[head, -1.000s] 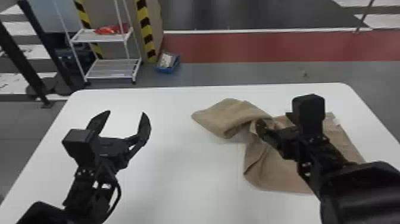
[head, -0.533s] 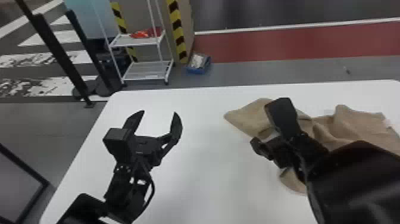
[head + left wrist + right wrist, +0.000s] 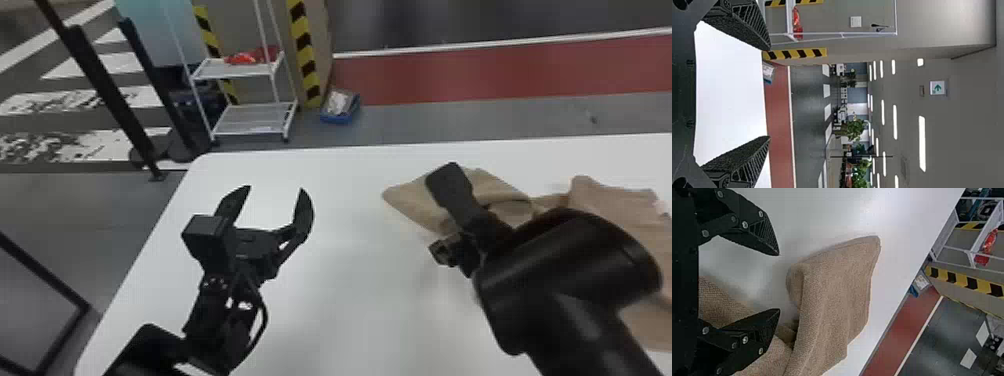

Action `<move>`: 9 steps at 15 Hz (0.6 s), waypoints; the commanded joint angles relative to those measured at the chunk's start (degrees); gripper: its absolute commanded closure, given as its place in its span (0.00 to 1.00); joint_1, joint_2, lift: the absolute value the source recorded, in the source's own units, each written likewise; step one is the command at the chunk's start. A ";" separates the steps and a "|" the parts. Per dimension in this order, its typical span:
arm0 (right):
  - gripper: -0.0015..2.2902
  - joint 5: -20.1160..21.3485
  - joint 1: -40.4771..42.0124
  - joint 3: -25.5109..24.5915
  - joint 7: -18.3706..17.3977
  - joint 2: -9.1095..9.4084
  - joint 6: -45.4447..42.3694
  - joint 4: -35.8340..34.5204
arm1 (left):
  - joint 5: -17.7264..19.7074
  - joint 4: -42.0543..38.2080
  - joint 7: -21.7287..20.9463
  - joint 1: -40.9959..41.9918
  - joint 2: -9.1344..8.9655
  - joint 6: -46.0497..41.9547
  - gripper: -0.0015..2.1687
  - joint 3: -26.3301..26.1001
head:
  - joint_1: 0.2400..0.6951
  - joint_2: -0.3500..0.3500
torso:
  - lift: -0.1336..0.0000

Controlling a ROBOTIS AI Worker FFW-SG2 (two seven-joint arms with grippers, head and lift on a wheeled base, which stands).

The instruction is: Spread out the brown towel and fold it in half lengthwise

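Reading my head view as a dial, the white desk (image 3: 350, 310) spreads broad and smooth beneath me, its rounded far-left corner near nine-thirty. Beyond it, grey floor meets a red strip (image 3: 480, 75) at about two. A white wire rack (image 3: 255, 131) with a red item (image 3: 242, 59) on its upper shelf stands between ten and eleven, next to yellow-and-black striped edging (image 3: 304, 55); a blue box (image 3: 340, 119) sits on the floor at twelve. Dark posts (image 3: 102, 90) rise around ten, over white floor markings. My left wrist view also takes in ceiling lights (image 3: 922, 143) and a green arrow sign (image 3: 937, 87).

My left arm comes in from about seven-thirty, its tool (image 3: 275, 190) at eight, raised above the desk, pointing away from me, released and wide apart with nothing in it. My right arm enters between four and five and slants inward, its tool (image 3: 452, 252) toward four. In the right wrist view its fingers (image 3: 760, 233) are parted, gripping nothing, one overlapping the cloth in that view; I can't tell whether it touches.

The brown towel (image 3: 600, 205) lies rumpled on the desk around three, one folded-over lobe pointing inward, partly hidden by my right arm.
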 commanded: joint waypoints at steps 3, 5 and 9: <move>0.19 0.12 -1.77 0.45 0.00 0.08 -5.68 5.36 | 0.03 0.16 -0.09 0.63 -0.09 -0.49 0.04 0.28 | 1.00 0.80 | 0.07; 0.19 0.12 -1.95 0.01 0.00 0.08 -6.21 6.15 | 0.11 0.16 -0.09 0.63 -0.09 -0.49 0.04 0.37 | 1.00 0.81 | 0.07; 0.26 0.12 -2.74 -0.51 0.00 0.08 -6.03 7.82 | 0.03 0.16 -0.17 0.54 -0.26 -0.31 0.04 0.37 | 1.00 0.80 | 0.07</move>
